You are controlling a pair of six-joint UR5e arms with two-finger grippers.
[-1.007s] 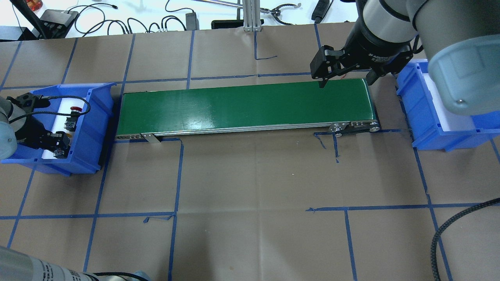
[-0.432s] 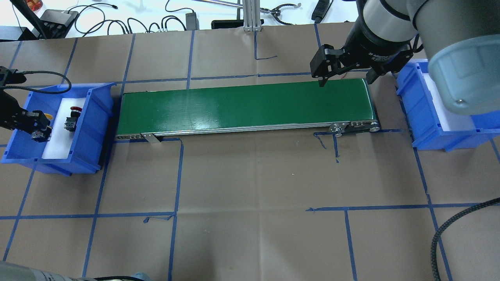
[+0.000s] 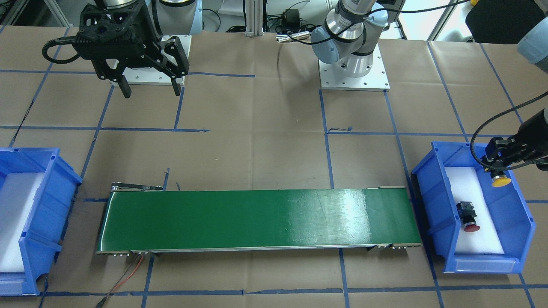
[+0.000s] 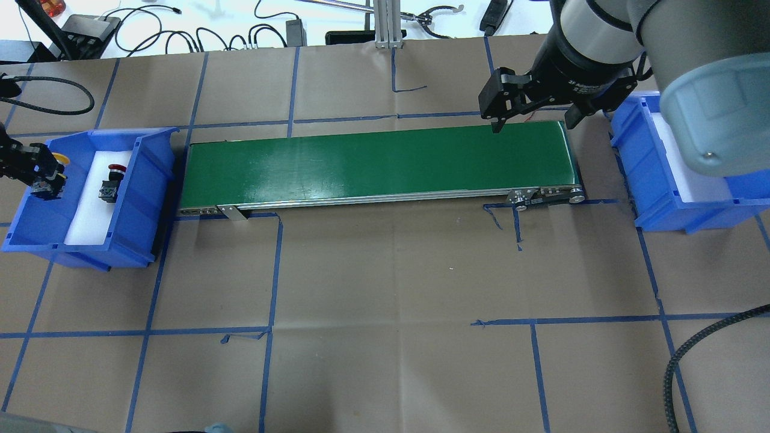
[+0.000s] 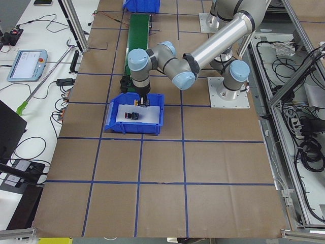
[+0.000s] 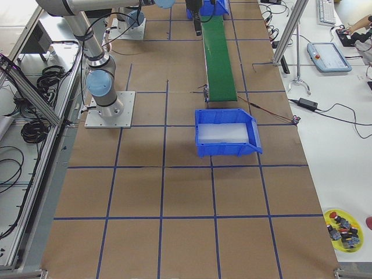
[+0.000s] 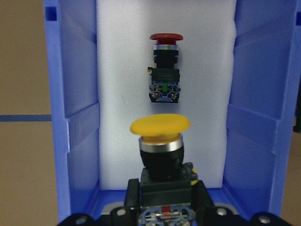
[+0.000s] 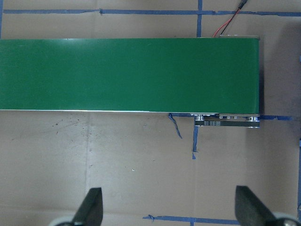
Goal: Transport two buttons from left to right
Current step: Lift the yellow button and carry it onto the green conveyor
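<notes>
My left gripper (image 4: 41, 173) is shut on the yellow-capped button (image 4: 58, 157) and holds it above the left blue bin (image 4: 144, 180). The left wrist view shows the yellow button (image 7: 160, 136) between my fingers, cap forward. The red-capped button (image 4: 111, 180) lies on its side on the white foam in that bin; it also shows in the wrist view (image 7: 164, 70) and the front view (image 3: 467, 216). My right gripper (image 4: 532, 123) is open and empty above the bare table on my side of the right end of the green conveyor (image 4: 373, 165).
A second blue bin (image 4: 649, 174) with white foam stands past the conveyor's right end. Cables and tools lie along the table's far edge. A yellow dish (image 6: 344, 226) with spare buttons sits on a side table.
My left gripper has risen out of the left bin with the yellow button and drawn back toward the robot's side. The red button and my right arm have not moved.
</notes>
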